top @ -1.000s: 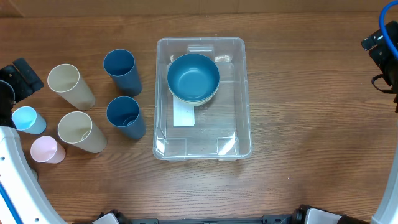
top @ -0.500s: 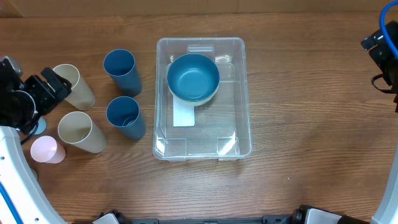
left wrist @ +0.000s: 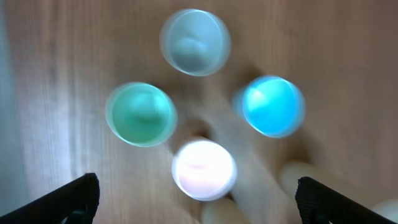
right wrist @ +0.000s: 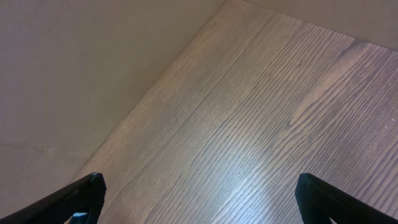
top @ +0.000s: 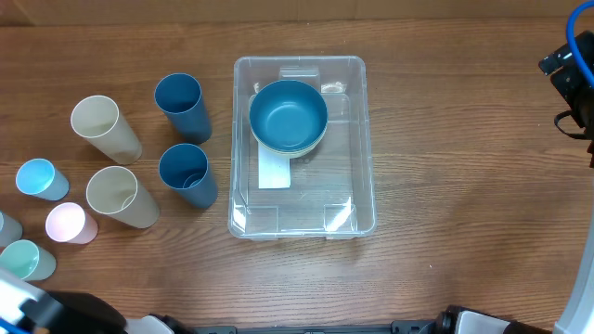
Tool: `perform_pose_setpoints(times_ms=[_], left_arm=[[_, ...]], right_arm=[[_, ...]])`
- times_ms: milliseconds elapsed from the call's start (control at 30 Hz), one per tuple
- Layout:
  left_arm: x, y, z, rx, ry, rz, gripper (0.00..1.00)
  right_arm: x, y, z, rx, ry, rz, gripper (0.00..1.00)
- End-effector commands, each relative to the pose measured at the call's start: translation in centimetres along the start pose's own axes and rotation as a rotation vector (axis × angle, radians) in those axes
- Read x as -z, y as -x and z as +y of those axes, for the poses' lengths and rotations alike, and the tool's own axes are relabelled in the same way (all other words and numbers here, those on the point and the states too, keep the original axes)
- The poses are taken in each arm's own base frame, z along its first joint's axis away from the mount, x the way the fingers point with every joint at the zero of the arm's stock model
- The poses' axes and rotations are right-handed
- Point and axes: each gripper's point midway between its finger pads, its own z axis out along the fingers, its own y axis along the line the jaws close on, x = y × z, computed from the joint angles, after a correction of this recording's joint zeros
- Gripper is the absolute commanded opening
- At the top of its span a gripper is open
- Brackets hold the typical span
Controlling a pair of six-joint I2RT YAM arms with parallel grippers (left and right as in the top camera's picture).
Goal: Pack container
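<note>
The container [top: 311, 199] sits open side up in the middle of the surface [top: 464, 186], its long axis running far edge to near, with a blue bowl [top: 289, 113] at its far end. The left gripper [left wrist: 196, 194] and right gripper [right wrist: 199, 196] are both spread wide and empty. The small cups [left wrist: 141, 114] below the left one stand apart, so reaching for one would probably not topple its neighbours.

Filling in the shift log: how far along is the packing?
Done: a blue bowl sits in the container. In hand: nothing; the left gripper is open above four small cups, the right gripper open over the table. Left: those and four tall cups stand outside it.
</note>
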Motion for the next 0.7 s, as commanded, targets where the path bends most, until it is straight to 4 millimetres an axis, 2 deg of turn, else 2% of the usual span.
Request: perform_pose_setpoints(times_ms=[0,33,167,300,333,367,400,533,667], left_arm=[[-4.3,2.1,2.7,-0.020,0.037,0.087,0.97],[-6.3,2.6,3.4,-0.020,0.031,0.131,0.93],[-9.1,4.4,5.9,0.017,0.077,0.136,0.90],[-11.1,6.3,5.8,0.002,0.060,0.092,0.89],[-11.7,6.5,5.6,-0.005,0.051,0.092,0.84],[-12.7,6.6,5.4,-0.014,0.049,0.097,0.75],[-13.5,6.5,5.3,-0.017,0.051,0.107,0.70],[-17.8,5.2,4.5,-0.062,0.037,0.187,0.61],[-20.7,4.4,3.4,-0.075,-0.013,0.233,0.32]], right_arm=[[0.2,0.1,0.0,-0.006,0.002,-0.008,1.00],[0.2,0.1,0.0,-0.006,0.002,-0.008,1.00],[0.2,0.1,0.0,-0.006,0.002,-0.008,1.00],[0.2,0.1,0.0,-0.006,0.002,-0.008,1.00],[0.2,0.1,0.0,-0.006,0.002,-0.008,1.00],[0.2,0.1,0.0,-0.006,0.002,-0.008,1.00],[0.2,0.1,0.0,-0.006,0.002,-0.008,1.00],[0.2,0.1,0.0,-0.006,0.002,-0.008,1.00],[0.2,0.1,0.0,-0.006,0.002,-0.008,1.00]])
